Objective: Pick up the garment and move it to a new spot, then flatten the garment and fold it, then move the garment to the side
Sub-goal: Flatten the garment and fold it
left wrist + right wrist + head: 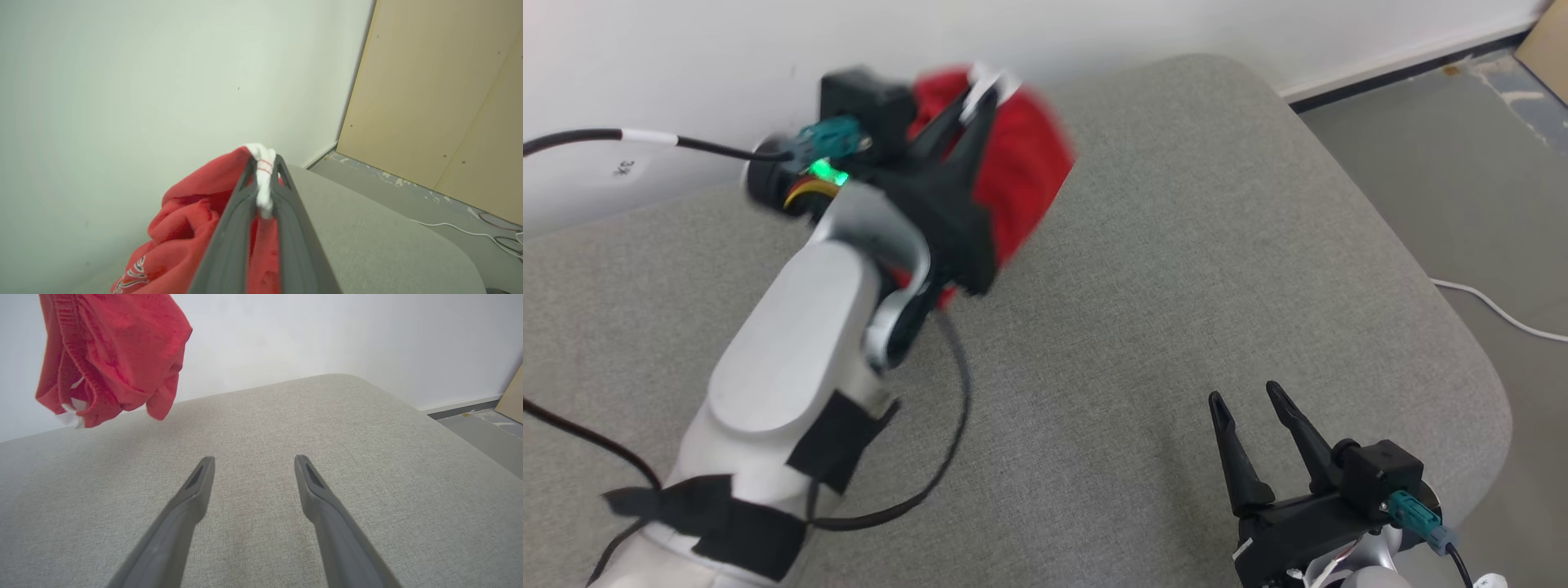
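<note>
Step in hand, as judged: first one, pick-up and carry to a new spot.

Garment (1021, 180): red, bunched, hanging clear of surface (1176, 286) above its far-left corner, close to wall.

Left gripper (265, 171): pressed together on white trim of garment.

Right gripper (1245, 396): spread, holding nothing, low over near-right corner.

Next, likely: pick an open patch toward middle of surface, lower until cloth rests, then release. Flattening and folding not yet begun.

Hard to make out: kind of garment, sleeves and hem lost in the bunch. Head view blurred around the grip. Print at lower edge cut off in left wrist view.
</note>
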### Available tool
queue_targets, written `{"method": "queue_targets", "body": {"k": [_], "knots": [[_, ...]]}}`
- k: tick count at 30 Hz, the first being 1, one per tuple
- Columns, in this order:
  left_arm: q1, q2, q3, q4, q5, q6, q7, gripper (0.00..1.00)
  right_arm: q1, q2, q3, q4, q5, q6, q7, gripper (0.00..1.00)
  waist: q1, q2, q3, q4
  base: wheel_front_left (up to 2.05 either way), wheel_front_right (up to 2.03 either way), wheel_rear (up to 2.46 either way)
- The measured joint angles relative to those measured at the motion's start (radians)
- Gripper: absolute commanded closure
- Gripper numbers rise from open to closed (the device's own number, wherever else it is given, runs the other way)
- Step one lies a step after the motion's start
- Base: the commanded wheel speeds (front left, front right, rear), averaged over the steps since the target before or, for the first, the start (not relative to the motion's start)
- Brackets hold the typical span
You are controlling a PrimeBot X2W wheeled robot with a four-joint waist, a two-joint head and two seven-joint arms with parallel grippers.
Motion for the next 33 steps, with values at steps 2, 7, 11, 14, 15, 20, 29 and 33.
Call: {"method": "queue_targets", "body": {"k": [2, 7, 11, 14, 15, 20, 29, 33], "knots": [[-0.026, -0.019, -0.017, -0.044, -0.002, -0.008, -0.035, 1.00, 0.002, 0.000, -0.003, 0.001, 0.000, 0.000, 0.000, 0.00, 0.0000, 0.0000, -0.010, 0.004, 0.00, 0.00, 0.00], [-0.024, -0.020, -0.097, -0.104, -0.012, -0.009, -0.012, 1.00, 0.012, 0.000, -0.012, -0.002, 0.000, 0.000, 0.000, 0.00, -0.0002, -0.0002, -0.032, 0.022, 0.00, 0.00, 0.00], [0.063, 0.014, -0.150, -0.101, -0.020, -0.012, 0.038, 1.00, 0.028, -0.001, -0.013, -0.003, 0.000, 0.000, 0.002, 0.00, -0.0002, -0.0002, -0.036, 0.047, 0.00, 0.00, 0.00], [0.158, 0.073, -0.189, -0.078, -0.027, -0.014, 0.081, 1.00, 0.027, -0.003, -0.011, -0.013, 0.000, 0.000, 0.009, 0.00, -0.0001, -0.0001, -0.034, 0.078, 0.00, 0.00, 0.00], [0.191, 0.089, -0.198, -0.072, -0.039, -0.014, 0.092, 1.00, 0.026, -0.002, -0.008, -0.017, 0.000, 0.000, 0.010, 0.00, -0.0001, -0.0002, -0.032, 0.088, 0.00, 0.00, 0.00], [0.278, 0.156, -0.229, -0.060, -0.049, -0.014, 0.112, 1.00, 0.023, -0.014, -0.011, -0.032, -0.006, 0.000, 0.020, 0.00, -0.0001, -0.0002, -0.019, 0.140, 0.00, 0.00, 0.00], [0.330, 0.247, -0.267, -0.087, 0.021, 0.010, 0.095, 1.00, 0.023, -0.023, -0.001, -0.045, -0.007, 0.000, 0.040, 0.00, -0.0001, -0.0001, -0.014, 0.214, 0.00, 0.00, 0.00], [0.374, 0.298, -0.276, -0.125, 0.045, 0.040, 0.084, 1.00, 0.029, -0.030, -0.003, -0.053, -0.007, 0.000, 0.047, 0.00, -0.0001, -0.0001, -0.028, 0.227, 0.00, 0.00, 0.00]]}}
